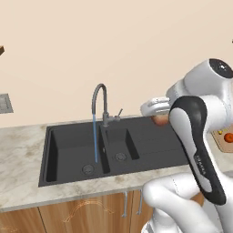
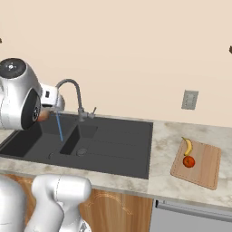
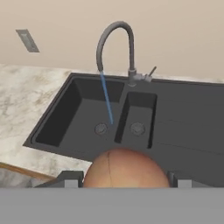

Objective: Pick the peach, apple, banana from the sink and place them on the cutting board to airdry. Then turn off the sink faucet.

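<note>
Holding a round pinkish-orange peach [image 3: 125, 168] clamped in its gripper [image 3: 124, 178] at lower centre, above the matte black sink [image 3: 183, 122], the robot has the yellow banana [image 2: 187, 146] and red apple [image 2: 189, 161] already on the wooden cutting board [image 2: 206, 167] at right, while the dark gooseneck faucet [image 3: 114, 46] runs.

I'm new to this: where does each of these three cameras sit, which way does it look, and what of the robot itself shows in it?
Left base view: behind the arm, to its left, looking forward and down at the sink and sink faucet; the white arm rises at lower right.
Right base view: behind, to its right, same sink, plus the cutting board with banana and apple; the arm rises at lower left.
Hand view: on the hand, looking down over the sink; the gripper holds the peach.
All three share the faucet's running blue stream.
</note>
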